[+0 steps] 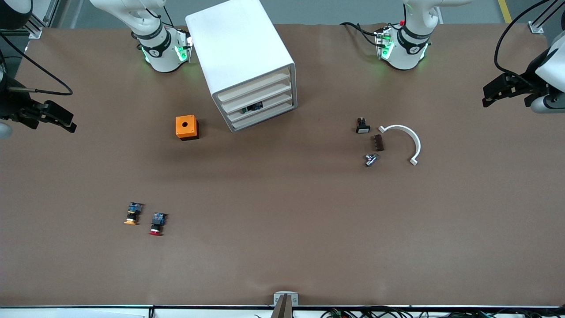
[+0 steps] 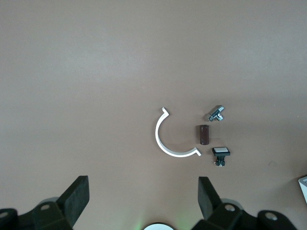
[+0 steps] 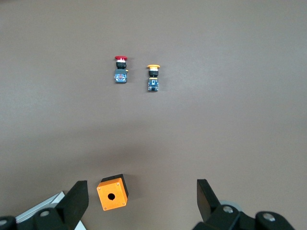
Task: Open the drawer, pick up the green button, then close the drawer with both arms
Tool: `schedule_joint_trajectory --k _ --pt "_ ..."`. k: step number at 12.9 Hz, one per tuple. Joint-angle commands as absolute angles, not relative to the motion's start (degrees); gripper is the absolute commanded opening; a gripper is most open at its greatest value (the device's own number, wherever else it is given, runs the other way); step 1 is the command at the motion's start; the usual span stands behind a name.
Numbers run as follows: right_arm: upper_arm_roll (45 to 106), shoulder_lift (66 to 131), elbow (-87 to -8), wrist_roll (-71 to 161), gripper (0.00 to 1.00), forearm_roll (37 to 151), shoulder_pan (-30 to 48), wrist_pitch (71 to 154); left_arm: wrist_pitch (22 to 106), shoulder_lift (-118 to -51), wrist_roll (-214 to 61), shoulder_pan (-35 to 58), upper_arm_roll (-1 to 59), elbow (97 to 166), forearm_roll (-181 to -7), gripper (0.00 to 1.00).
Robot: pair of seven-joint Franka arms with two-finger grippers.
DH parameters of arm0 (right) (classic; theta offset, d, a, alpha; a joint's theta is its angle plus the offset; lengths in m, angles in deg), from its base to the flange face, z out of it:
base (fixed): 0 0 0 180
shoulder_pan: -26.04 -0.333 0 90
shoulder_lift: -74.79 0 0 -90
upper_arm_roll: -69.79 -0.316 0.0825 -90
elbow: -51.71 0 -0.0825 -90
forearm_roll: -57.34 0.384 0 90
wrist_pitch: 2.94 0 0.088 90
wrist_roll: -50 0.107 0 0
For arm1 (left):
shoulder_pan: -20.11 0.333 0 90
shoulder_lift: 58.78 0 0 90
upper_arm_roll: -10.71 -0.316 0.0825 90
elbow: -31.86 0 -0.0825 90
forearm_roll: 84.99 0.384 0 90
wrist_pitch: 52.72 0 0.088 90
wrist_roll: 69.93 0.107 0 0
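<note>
Gaping wide, left gripper [image 2: 141, 201] and right gripper [image 3: 141, 203] hold nothing.

button [image 1: 254, 106] mostly hidden inside shut drawer [image 1: 260, 108], colour untellable

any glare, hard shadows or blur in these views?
Front view: even light, no glare on the table; soft shadow beside the orange box, green glow at the arm bases. Left wrist view: white clip sharp, faint shadow. Right wrist view: red button crisp; near jaws slightly soft.
</note>
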State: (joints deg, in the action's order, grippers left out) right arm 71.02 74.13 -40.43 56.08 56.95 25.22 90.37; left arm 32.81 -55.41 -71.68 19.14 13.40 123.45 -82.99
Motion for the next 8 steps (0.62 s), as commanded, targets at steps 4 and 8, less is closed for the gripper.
schedule_joint_trajectory --k 4,8 --pt "70.76 73.56 -40.66 57.03 1.00 55.67 25.07 89.87 31.22 -58.69 -70.81 18.71 13.61 120.36 -82.01 1.00" --pt "70.76 73.56 -40.58 56.95 1.00 55.67 25.07 89.87 31.22 -65.18 -70.63 18.27 14.83 119.83 -82.00 1.00"
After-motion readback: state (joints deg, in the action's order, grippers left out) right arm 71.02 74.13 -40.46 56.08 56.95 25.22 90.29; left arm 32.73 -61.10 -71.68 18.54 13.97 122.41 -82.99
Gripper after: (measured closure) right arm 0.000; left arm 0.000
